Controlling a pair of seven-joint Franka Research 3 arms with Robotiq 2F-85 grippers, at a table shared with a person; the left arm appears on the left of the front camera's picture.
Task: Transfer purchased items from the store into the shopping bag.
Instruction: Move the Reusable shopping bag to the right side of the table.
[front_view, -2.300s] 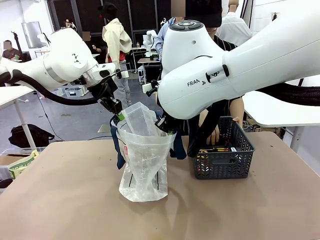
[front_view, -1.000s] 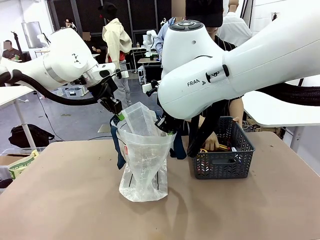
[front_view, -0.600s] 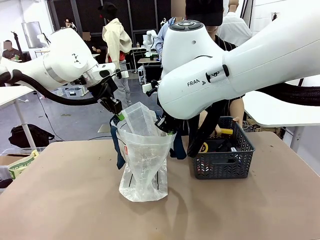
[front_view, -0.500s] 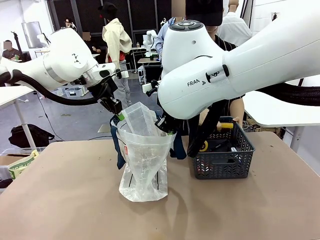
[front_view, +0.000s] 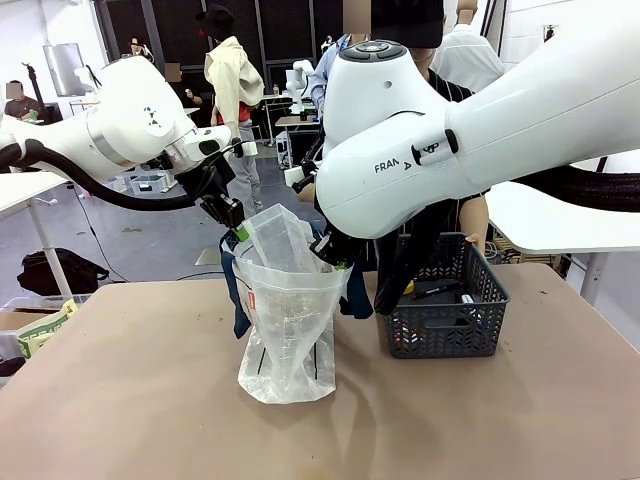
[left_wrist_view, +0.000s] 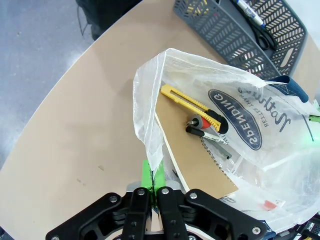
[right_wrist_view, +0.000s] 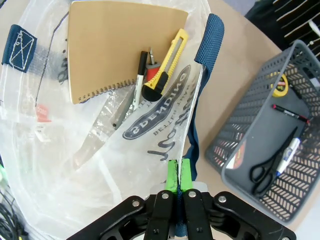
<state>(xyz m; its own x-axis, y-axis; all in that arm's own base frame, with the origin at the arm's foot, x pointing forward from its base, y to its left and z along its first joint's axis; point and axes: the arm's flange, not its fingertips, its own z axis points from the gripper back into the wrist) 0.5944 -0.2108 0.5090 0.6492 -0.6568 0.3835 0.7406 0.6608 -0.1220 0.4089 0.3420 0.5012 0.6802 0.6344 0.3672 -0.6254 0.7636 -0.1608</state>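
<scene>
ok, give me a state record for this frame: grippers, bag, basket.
left gripper: shut on shopping bag rim
right gripper: shut on opposite rim
bag pose: upright on table, mouth held open
in bag: spiral notebook, yellow utility knife, markers
basket: on robot's right of bag; holds scissors, pens, yellow tape measure

Clear crinkly plastic tote with navy strap handles (front_view: 290, 320), upright, mouth wide open.
Inside, a yellow box cutter (right_wrist_view: 169, 55), black-capped white marker (left_wrist_view: 196, 122) and black pen (right_wrist_view: 140, 67) lie on a tan spiral notebook (right_wrist_view: 115, 45); black scissors (right_wrist_view: 272, 161) lie in the grey lattice basket (right_wrist_view: 235, 145).
</scene>
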